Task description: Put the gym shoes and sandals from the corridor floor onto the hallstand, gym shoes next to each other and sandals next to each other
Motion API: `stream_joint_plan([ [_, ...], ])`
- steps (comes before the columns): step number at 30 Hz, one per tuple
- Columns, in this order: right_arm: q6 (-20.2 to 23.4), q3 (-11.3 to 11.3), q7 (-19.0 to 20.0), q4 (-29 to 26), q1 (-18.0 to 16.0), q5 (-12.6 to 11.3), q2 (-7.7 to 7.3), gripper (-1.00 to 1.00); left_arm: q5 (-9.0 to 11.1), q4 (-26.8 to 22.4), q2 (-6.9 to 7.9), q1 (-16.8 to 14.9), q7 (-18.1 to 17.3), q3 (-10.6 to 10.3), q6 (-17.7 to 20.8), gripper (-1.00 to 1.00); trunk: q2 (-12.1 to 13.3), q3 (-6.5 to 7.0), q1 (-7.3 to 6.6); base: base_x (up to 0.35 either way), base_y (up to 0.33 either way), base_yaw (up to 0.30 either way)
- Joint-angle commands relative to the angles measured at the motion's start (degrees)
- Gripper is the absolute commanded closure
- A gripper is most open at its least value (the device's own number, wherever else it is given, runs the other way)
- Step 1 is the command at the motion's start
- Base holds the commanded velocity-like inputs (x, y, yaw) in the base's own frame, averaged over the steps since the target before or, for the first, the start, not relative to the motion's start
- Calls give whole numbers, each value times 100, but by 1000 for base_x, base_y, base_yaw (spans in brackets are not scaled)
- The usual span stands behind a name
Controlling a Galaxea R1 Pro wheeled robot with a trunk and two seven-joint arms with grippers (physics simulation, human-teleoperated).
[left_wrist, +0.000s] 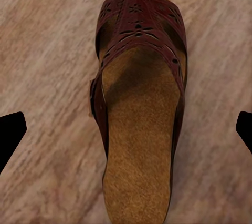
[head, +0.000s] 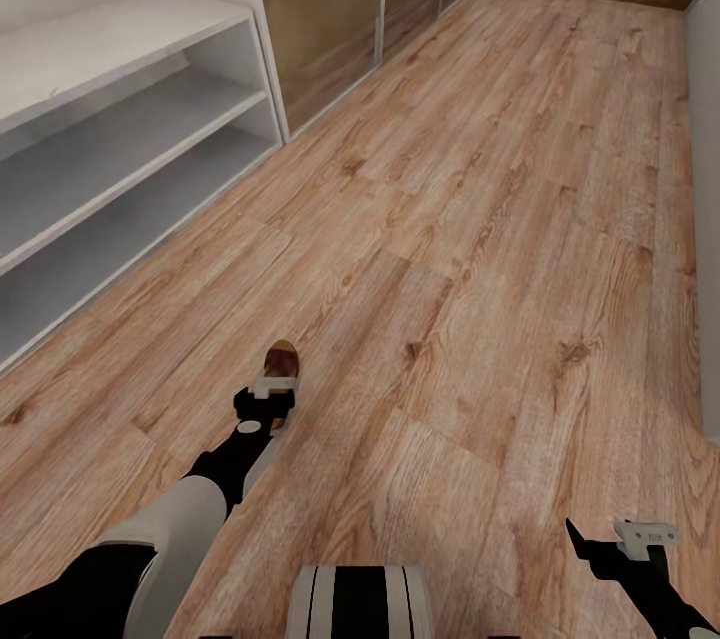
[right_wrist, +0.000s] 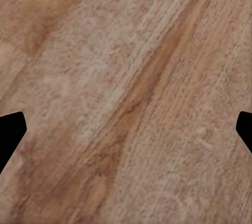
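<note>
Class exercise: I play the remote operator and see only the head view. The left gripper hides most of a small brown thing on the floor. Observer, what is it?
Observer: A sandal, dark red-brown, with a wide cut-out strap and a tan footbed, as the left wrist view shows it.
Operator: Is the left gripper closed on it?
Observer: No. The left gripper is open, its fingertips wide on either side of the sandal and apart from it.
Operator: And under my right gripper?
Observer: The right wrist view shows bare corridor floor between the open right gripper fingertips.
</note>
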Motion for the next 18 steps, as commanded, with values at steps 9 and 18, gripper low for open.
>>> stream_joint_plan([
  [9, -1, -11, -5, 5, -1, -1, -4, -100, -4, 0, 8, -30, 0, 0, -2, -100, 0, -61, 0, 0, 0, 0],
  [18, 7, -29, -4, -32, -44, -31, -44, -100, -11, 0, -22, -46, 0, 0, -8, -100, 0, -132, 0, 0, 0, 0],
])
